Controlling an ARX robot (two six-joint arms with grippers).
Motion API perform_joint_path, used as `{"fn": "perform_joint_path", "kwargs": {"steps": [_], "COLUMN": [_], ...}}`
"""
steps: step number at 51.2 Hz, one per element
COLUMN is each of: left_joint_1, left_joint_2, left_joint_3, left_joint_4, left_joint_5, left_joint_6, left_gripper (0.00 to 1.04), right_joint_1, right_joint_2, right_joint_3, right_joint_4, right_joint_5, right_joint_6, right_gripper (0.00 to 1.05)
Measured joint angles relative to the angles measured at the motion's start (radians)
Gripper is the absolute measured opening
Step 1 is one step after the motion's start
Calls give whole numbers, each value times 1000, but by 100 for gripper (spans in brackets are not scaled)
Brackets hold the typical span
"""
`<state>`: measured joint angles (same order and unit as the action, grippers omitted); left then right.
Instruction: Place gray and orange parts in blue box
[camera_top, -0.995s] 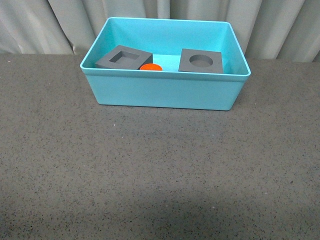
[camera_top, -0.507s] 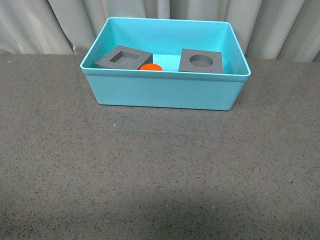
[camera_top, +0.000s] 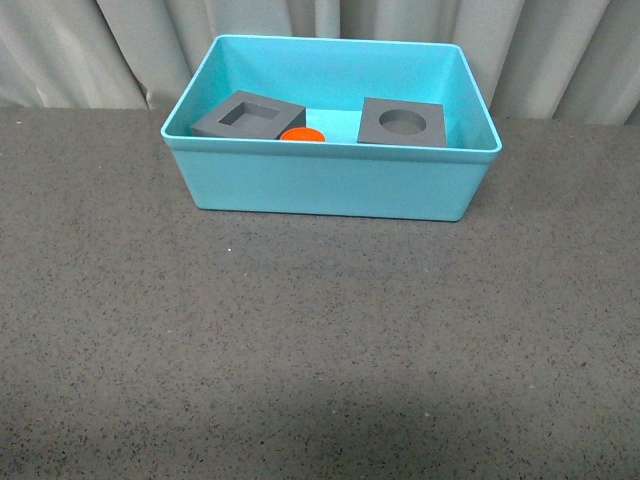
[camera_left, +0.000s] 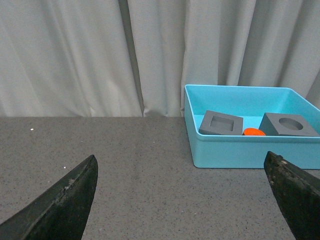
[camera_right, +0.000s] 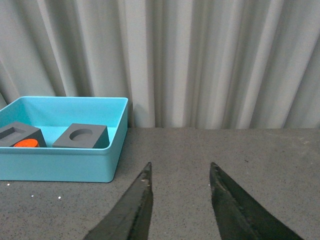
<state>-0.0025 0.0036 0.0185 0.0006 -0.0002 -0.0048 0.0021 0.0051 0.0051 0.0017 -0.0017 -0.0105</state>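
Apparently task finished: both gray cubes and orange cylinder inside blue box. Left claw and right claw spread, empty. Next: nothing to grasp.

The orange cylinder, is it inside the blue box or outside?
Inside: the orange cylinder sits in the blue box, between two gray cubes.

The blue box looks like smooth plastic with a soft sheen. Both gray cubes are matt. The table has a rough, speckled dark surface. The curtain is pale, pleated cloth.
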Motion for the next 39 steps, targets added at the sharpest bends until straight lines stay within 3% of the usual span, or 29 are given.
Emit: {"fn": "perform_joint_path", "kwargs": {"steps": [20, 39], "left_joint_1": [0, 0], "left_joint_2": [0, 0], "left_joint_3": [0, 0], "left_joint_4": [0, 0], "left_joint_5": [0, 0], "left_joint_6": [0, 0], "left_gripper": [98, 98], "right_joint_1": [0, 0], "right_joint_2": [-1, -1], "right_joint_3": [0, 0], "right_joint_4": [0, 0], "right_joint_5": [0, 0], "right_joint_6": [0, 0], "right_gripper": [97, 95]}}
